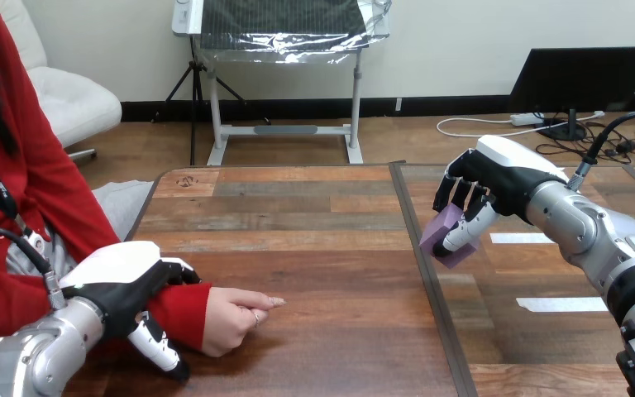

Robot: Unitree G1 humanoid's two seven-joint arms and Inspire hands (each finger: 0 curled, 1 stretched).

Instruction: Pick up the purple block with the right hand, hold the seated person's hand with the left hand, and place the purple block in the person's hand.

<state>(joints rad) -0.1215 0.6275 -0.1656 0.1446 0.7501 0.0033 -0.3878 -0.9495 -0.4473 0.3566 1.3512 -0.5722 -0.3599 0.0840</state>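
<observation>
Table (314,207): wooden planks in mixed browns, some greyed, grain running left to right. A dark seam (430,281) splits the top from 12 o'clock down to about 5 o'clock, leaving a wider section on the left and a narrower one on the right. A round knot (186,180) sits near the far left corner, at 11 o'clock. Two white tape strips (560,304) lie on the right section at 3 to 4 o'clock, one farther from the robot than the other.

Right hand (504,178): at 2 o'clock, over the right section just beside the seam. Fingers are curled down over the purple block (442,225), thumb pressed on its near face. The block is tilted, its lower corner close to the wood; I cannot tell if it touches.

Left hand (120,285): at 8 o'clock, near the table's left edge. It is open astride the person's wrist, not yet closed, over the red sleeve (178,310), fingers over the top, thumb underneath toward the robot.

Person's hand (236,318): rests on the wood at 7 o'clock, loosely fisted, one finger extended toward the seam. It is well apart from the block, with bare planks between them.
</observation>
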